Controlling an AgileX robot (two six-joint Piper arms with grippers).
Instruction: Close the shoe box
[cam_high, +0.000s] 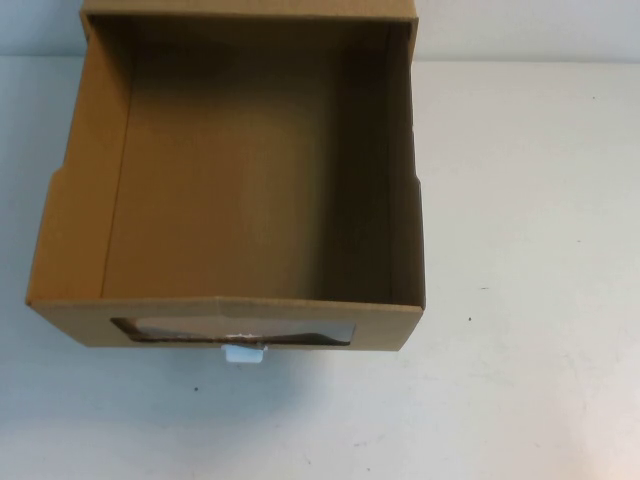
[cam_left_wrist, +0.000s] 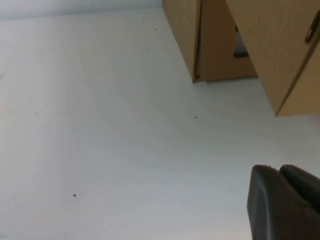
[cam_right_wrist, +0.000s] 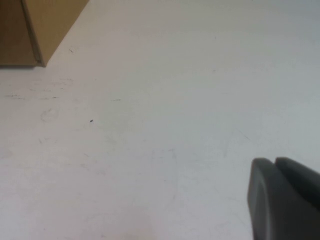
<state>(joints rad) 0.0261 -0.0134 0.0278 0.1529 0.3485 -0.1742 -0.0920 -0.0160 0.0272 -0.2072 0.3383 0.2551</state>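
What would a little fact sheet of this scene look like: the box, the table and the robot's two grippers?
shoe box: brown cardboard, drawer pulled out toward the robot, nothing inside
front panel: clear window, white pull just below it
table: white, bears the box
left gripper: low over the table, apart from the box
right gripper: low over the table, apart from the box
task stage: box not yet closed

One shoe box (cam_high: 240, 200), two claws (cam_left_wrist: 285, 205) (cam_right_wrist: 285, 200).

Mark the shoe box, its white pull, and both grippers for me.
shoe box (cam_high: 250, 180): high view, drawer floor.
white pull (cam_high: 245, 352): high view, tab below window.
left gripper (cam_left_wrist: 285, 202): left wrist view, dark finger.
right gripper (cam_right_wrist: 285, 197): right wrist view, dark finger.
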